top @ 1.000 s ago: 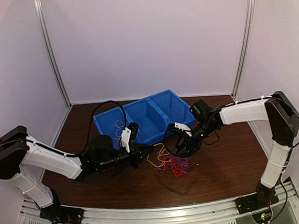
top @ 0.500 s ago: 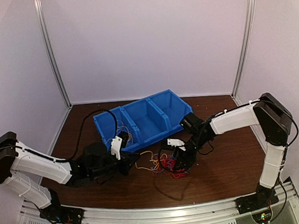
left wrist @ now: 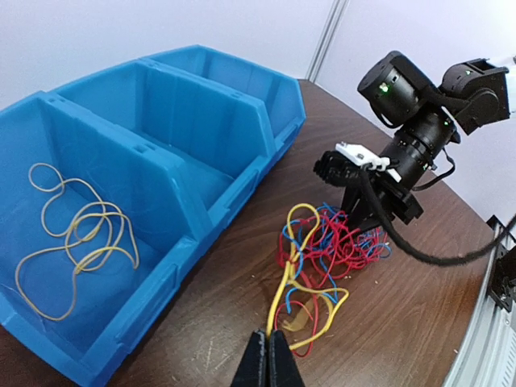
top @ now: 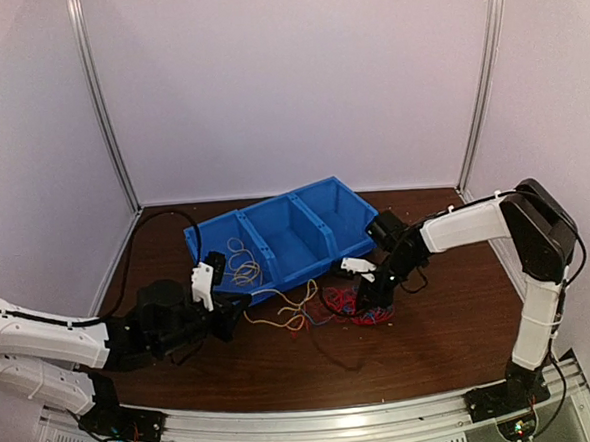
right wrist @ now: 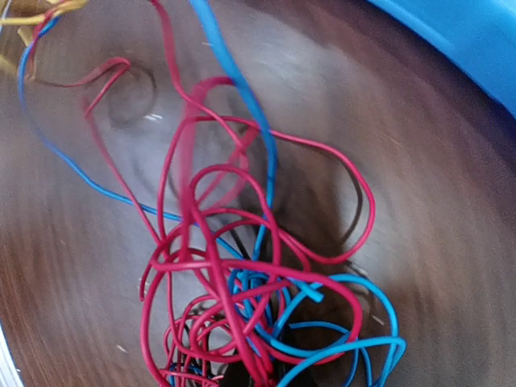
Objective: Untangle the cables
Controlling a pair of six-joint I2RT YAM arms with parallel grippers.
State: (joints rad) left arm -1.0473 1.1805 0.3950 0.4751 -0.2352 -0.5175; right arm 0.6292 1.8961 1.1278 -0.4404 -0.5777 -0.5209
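We see the cables (top: 325, 304) tangled on the brown table (top: 433, 343) just in front of the blue bin (top: 339, 208), our left gripper (left wrist: 266, 359) pinched shut on a yellow strand (left wrist: 282, 290) of them, our right gripper (left wrist: 367, 222) closed down in the red-and-blue knot (right wrist: 242, 282), whether it holds any we cannot tell.

Robot lab enclosure, white walls (top: 287, 91), aluminium corner posts (top: 105, 112), brown tabletop (top: 443, 342), rail-mounted robot arms (top: 476, 225)
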